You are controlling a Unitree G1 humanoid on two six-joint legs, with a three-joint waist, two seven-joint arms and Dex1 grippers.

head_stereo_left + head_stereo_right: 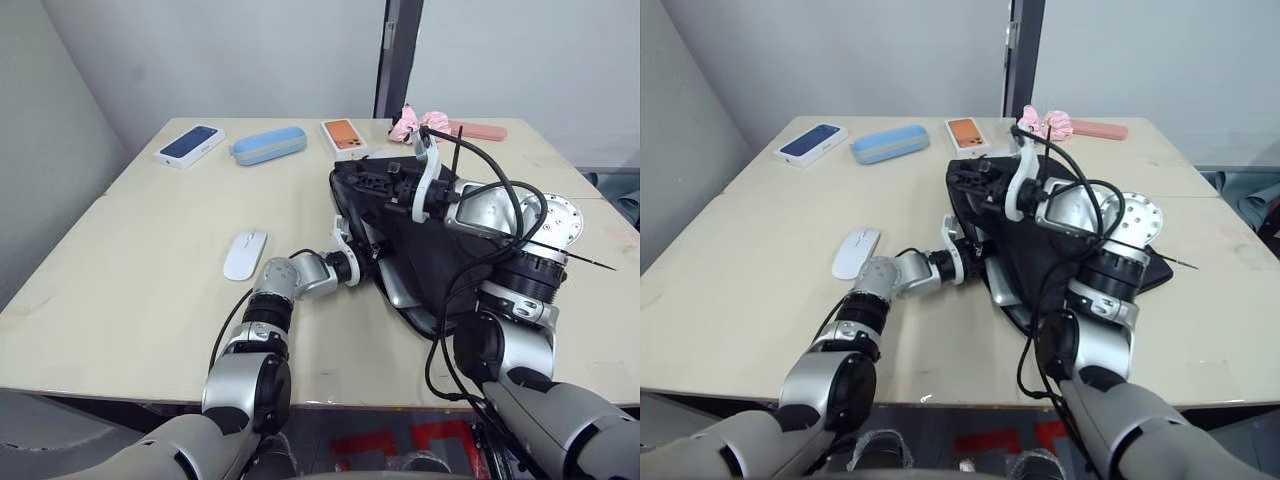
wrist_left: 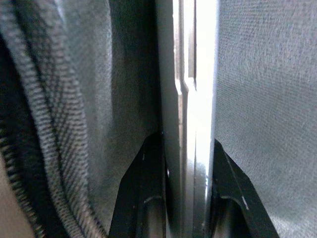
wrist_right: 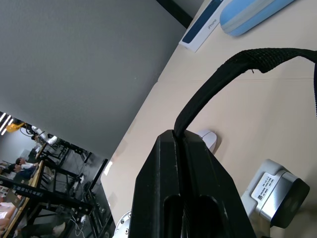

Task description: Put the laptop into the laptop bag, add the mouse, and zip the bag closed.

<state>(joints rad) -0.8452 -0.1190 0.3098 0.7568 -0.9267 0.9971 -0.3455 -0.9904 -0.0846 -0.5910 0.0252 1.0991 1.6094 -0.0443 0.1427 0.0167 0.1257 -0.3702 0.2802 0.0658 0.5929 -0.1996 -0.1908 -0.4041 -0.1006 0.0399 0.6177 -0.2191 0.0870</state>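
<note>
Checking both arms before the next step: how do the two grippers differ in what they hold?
The left gripper is closed on the thin silver-grey laptop edge inside the black fabric laptop bag. The right gripper pinches the bag's black strap handle, above the table. Both are shut.

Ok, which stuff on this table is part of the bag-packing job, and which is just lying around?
Part of the job:
laptop
laptop bag
mouse

Just lying about:
dark blue phone box
light blue case
orange phone box
pink cloth
pink case
</note>
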